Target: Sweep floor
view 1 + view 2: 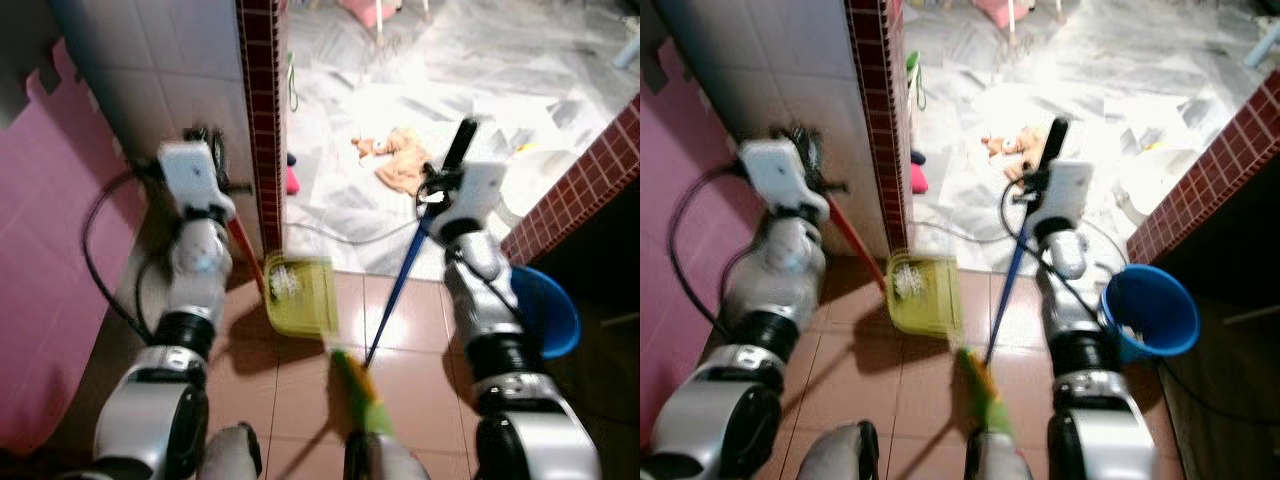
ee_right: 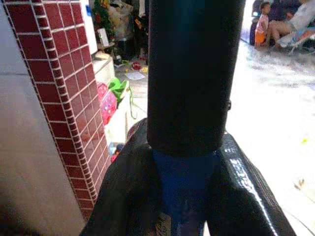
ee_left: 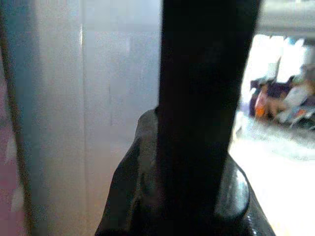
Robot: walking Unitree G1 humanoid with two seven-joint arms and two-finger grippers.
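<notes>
Right hand clamps the blue broom, slanting toward the yellow dustpan gripped by left hand.

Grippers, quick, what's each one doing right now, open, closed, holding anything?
Left gripper: closed on the red handle of the yellow dustpan.
Right gripper: closed on the blue broom handle.
</notes>
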